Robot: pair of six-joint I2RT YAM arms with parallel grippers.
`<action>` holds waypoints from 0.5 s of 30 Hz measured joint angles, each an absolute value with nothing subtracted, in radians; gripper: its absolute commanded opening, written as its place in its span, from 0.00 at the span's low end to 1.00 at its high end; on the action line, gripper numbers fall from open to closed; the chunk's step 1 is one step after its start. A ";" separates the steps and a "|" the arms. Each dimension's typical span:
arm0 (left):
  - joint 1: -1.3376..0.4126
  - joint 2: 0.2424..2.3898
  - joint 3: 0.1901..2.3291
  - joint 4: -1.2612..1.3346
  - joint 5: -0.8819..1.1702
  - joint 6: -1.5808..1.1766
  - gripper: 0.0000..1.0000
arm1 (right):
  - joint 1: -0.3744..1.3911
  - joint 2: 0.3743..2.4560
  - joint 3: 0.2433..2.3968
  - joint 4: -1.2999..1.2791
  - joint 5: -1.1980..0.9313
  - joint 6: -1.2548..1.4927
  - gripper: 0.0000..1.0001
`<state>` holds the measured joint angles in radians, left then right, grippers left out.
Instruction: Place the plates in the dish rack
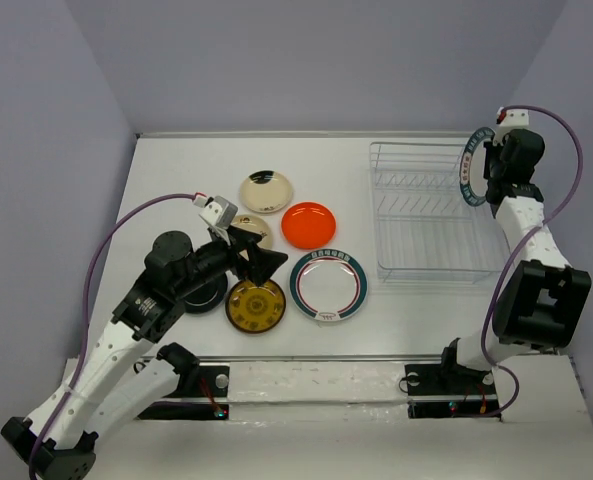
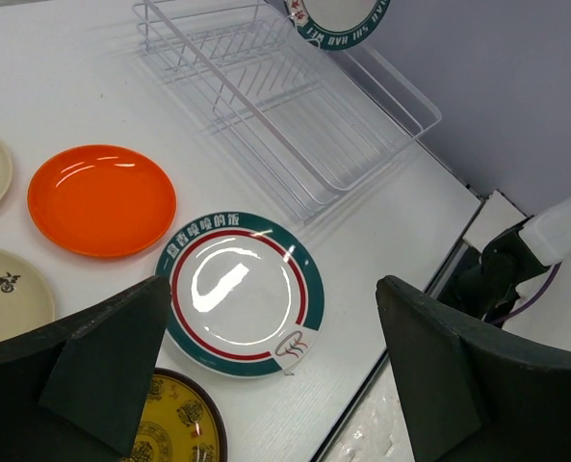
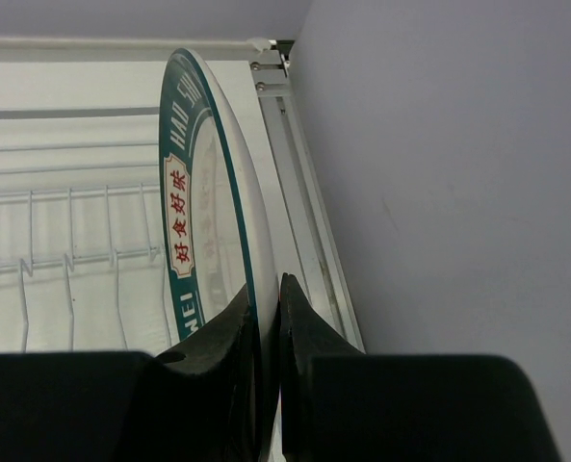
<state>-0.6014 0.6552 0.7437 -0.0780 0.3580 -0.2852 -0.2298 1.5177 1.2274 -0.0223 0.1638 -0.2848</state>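
white table [image 1: 176, 190] boxed in by pale lavender-grey walls [image 1: 306, 60] on three sides; thin rail [image 3: 302, 202], possibly aluminium, running along the table edge at the wall's foot.

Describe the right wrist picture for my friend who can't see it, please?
Two dark fingers pinch the rim of a white plate with a teal band, held upright on its edge. A white wire dish rack shows beyond it on the left, and a lilac wall fills the right.

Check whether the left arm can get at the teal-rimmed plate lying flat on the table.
Probably yes: the left hand is open close by the teal-rimmed plate, which lies uncovered with nothing between them.
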 measured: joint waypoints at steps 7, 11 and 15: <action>-0.601 0.655 0.744 -0.078 0.354 -0.286 0.99 | -0.230 1.538 1.195 -0.023 0.137 -0.270 0.24; -0.601 0.656 0.744 -0.079 0.350 -0.285 0.99 | -0.230 1.558 1.182 -0.028 0.134 -0.246 0.54; -0.601 0.661 0.744 -0.080 0.336 -0.285 0.99 | -0.230 1.563 1.183 -0.028 0.144 -0.213 0.77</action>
<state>-0.6010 0.6609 0.7437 -0.0803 0.3363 -0.2852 -0.2298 1.5631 1.1828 -0.0277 0.1444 -0.2131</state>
